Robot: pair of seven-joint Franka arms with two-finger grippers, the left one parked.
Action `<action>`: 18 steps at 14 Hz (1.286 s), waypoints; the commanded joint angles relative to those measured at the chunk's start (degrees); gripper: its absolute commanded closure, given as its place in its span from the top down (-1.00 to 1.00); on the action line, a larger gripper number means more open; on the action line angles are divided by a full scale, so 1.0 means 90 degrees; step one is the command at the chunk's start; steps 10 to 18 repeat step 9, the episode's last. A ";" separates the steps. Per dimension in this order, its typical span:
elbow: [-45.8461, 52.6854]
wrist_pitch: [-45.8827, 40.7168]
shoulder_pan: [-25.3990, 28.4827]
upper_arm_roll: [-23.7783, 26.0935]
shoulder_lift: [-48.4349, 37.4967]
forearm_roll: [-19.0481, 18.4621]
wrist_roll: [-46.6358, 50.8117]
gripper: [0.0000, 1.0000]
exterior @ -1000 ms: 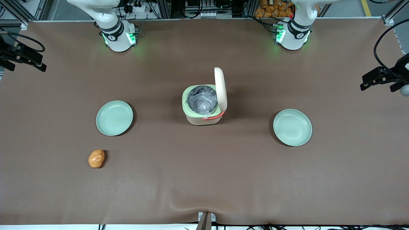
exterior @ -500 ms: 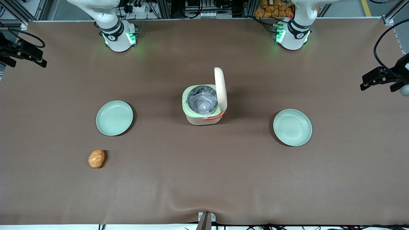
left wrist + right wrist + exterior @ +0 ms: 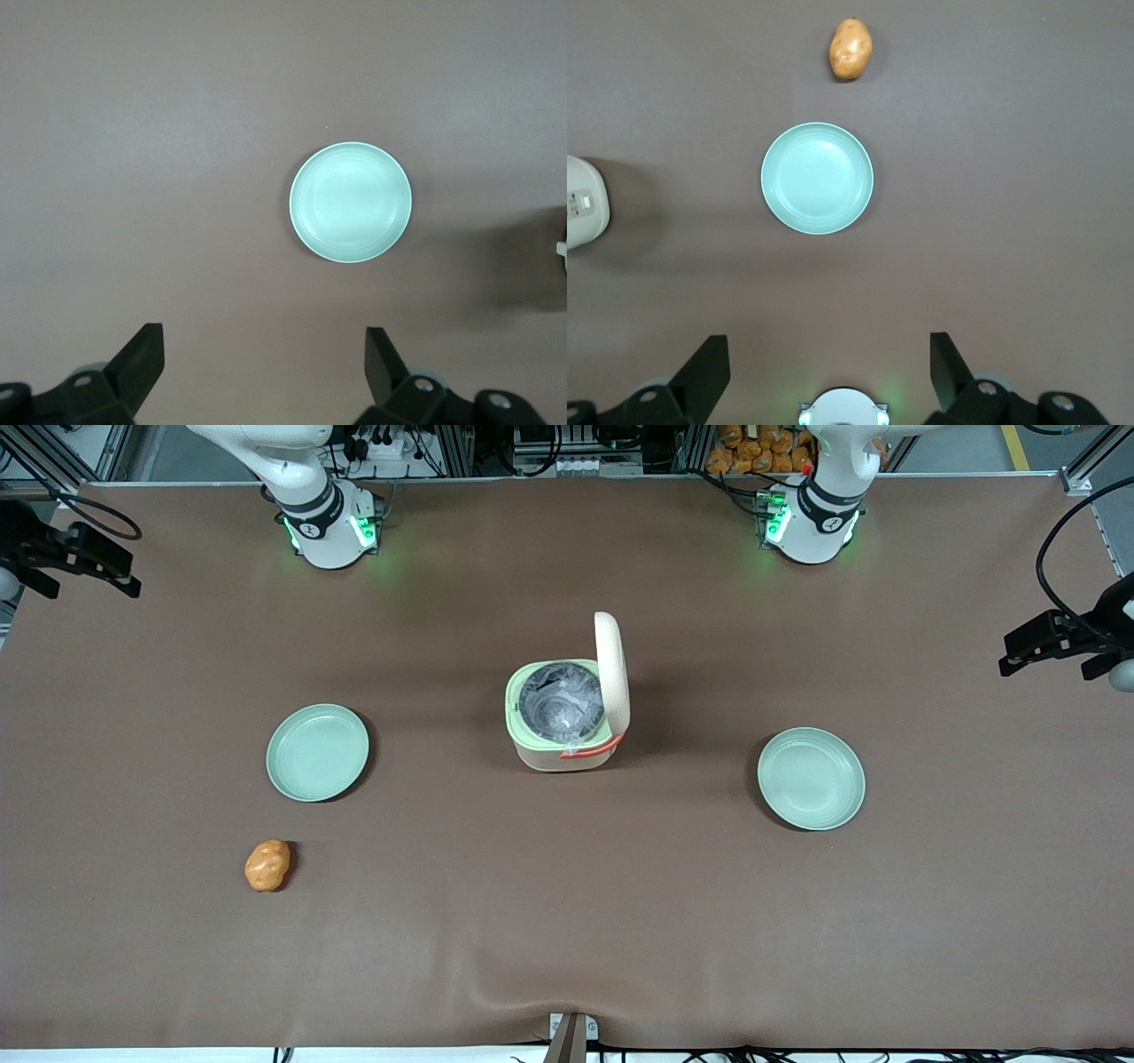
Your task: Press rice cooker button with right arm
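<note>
The rice cooker [image 3: 564, 717] stands at the middle of the table. It is cream-white with a pale green rim, a coral-orange handle and a dark inner pot, and its lid stands open and upright. One side of it, with a small button panel, shows in the right wrist view [image 3: 583, 213]. My right gripper [image 3: 84, 571] hangs high over the working arm's end of the table, far from the cooker. In the right wrist view the gripper [image 3: 828, 347] is open and empty, with its black fingers [image 3: 709, 359] wide apart above the arm's base.
A pale green plate [image 3: 317, 752] lies toward the working arm's end and also shows in the right wrist view [image 3: 818, 178]. An orange-brown potato [image 3: 267, 865] lies nearer the front camera than that plate. A second green plate [image 3: 811, 779] lies toward the parked arm's end.
My right gripper has shifted a little away from the front camera and slightly toward the table's middle. Nothing on the table has moved.
</note>
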 commanded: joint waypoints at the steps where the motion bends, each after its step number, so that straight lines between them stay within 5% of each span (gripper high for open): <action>1: -0.0437 0.0175 -0.0111 -0.0113 -0.0346 0.0216 -0.0322 1.00; 18: -0.0026 0.0175 -0.0023 -0.0064 -0.0238 0.0168 -0.0322 1.00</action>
